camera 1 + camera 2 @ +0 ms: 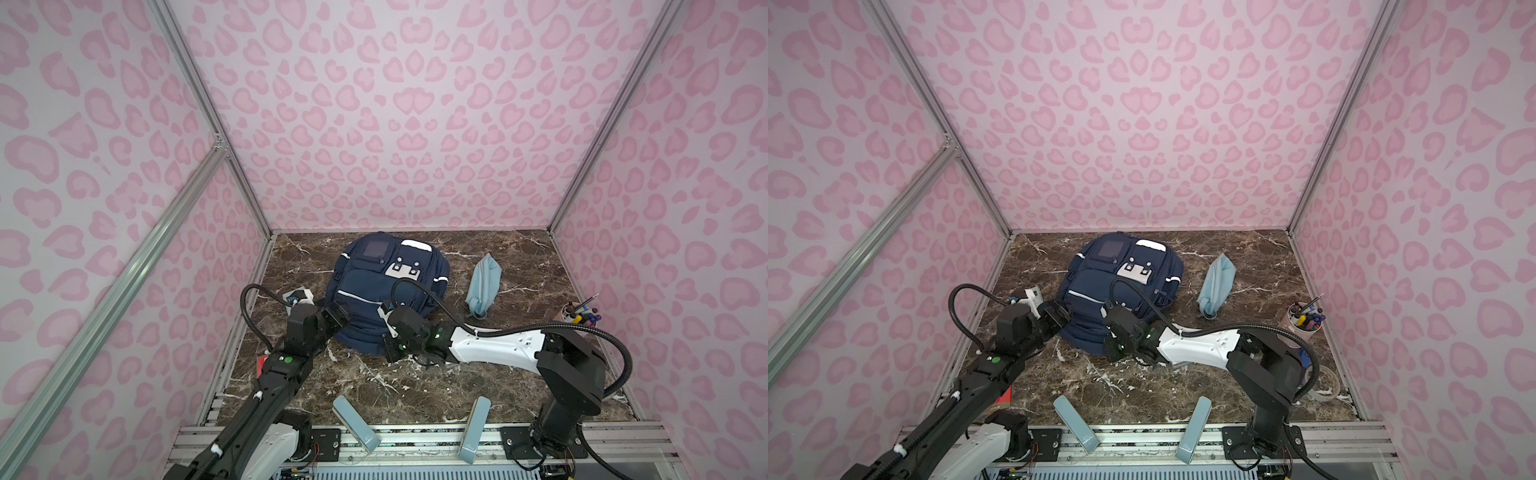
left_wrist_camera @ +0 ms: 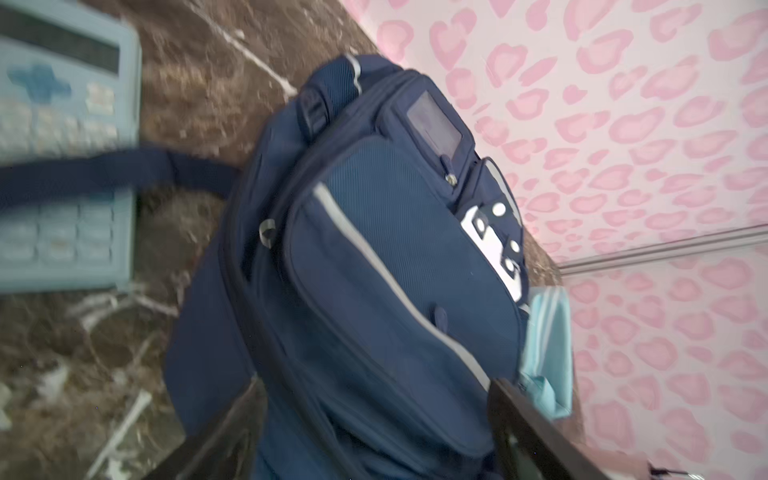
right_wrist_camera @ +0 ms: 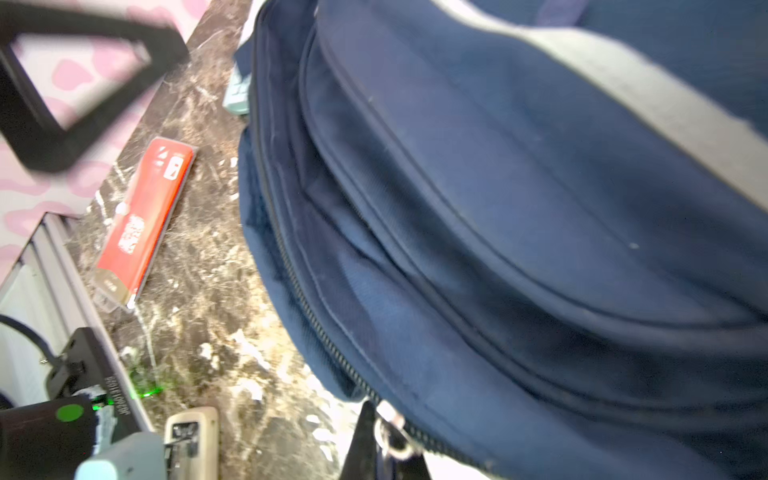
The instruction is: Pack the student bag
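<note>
Brown marble tabletop [image 1: 415,386], white veins; student bag [image 1: 374,291], navy woven fabric, rounded, lies far centre. We see left gripper [image 2: 378,390] wide, astride its near-left edge; right gripper [image 3: 386,444] pinched on metal zipper pull [image 3: 390,432].

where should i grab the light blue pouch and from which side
Probably pinch the light-blue pouch across its narrow width near the middle, coming straight down from above. It lies lengthwise on the table, apart from the student bag, so both long edges look free. Its near end tapers to a bunched tail, likely a weaker hold.
</note>
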